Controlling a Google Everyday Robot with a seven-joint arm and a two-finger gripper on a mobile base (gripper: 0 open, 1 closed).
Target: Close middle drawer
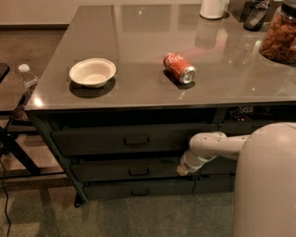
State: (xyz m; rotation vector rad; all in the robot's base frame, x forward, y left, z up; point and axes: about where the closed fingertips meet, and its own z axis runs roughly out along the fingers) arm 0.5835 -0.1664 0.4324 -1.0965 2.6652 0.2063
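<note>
The middle drawer (106,170) is a wide, shallow dark grey drawer under the table, with a small handle (138,171) at its centre. Its front sits about flush with the bottom drawer (157,189) below it and set back under the taller top drawer (92,140). My gripper (183,169), at the end of the white arm, is at the right end of the middle drawer's front panel and appears to touch it.
On the grey tabletop (138,41) are a white bowl (92,72), a red soda can (179,68) on its side, a jar of snacks (280,37) and a white container (213,8). A water bottle (27,81) stands at the left. My white body (268,185) fills the lower right.
</note>
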